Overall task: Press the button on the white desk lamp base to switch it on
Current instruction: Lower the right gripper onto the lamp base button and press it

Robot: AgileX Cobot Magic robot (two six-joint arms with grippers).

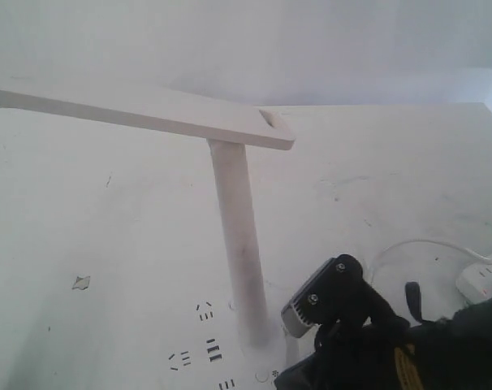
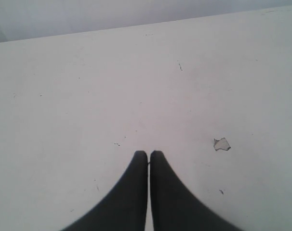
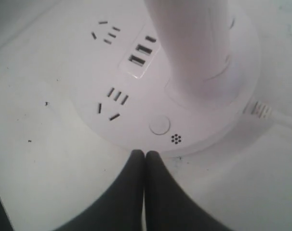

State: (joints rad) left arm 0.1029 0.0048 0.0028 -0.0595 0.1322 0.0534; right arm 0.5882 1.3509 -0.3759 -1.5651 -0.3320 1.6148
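The white desk lamp stands on the table with its long flat head, slim pole and round base. In the right wrist view the white desk lamp base shows dark socket slots, USB ports and the pole. The button, a small round ring, lies near the rim beside a cluster of tiny holes. My right gripper is shut and empty, its tips at the base rim just short of the button. My left gripper is shut over bare table.
A thin white cord leaves the base, and a white power strip with its cable lies at the right. My right arm fills the lower right corner. A small chip marks the tabletop at the left.
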